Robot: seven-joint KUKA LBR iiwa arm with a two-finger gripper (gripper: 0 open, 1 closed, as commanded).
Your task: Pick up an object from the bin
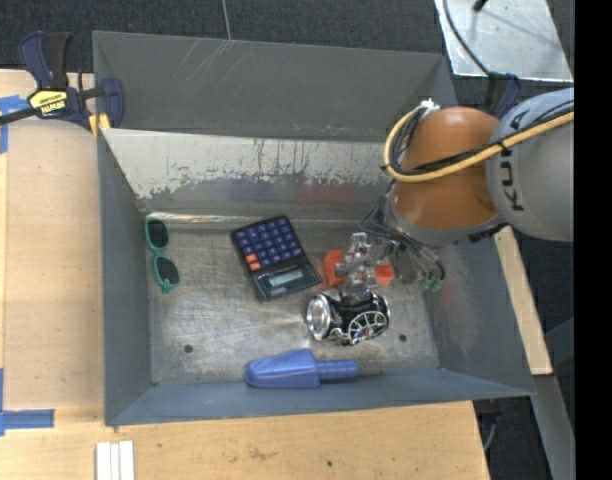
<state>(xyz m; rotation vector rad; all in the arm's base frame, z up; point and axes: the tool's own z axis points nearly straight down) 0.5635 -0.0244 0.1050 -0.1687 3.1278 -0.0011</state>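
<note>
Your end effector (357, 284) hangs low in the right half of the bin (126, 298), just over a silver-and-black wire object (348, 319); you cannot tell whether it is released or clenched; an orange-red item (332, 264) lies beside it; a dark blue calculator (274, 256) sits to its left; green sunglasses (161, 254) lie near the left wall; a blue handle-shaped object (298, 371) rests along the front edge.

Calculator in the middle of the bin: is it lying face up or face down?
Face up: the calculator lies flat on the bin floor, its rows of keys and its display strip turned to the camera.
</note>
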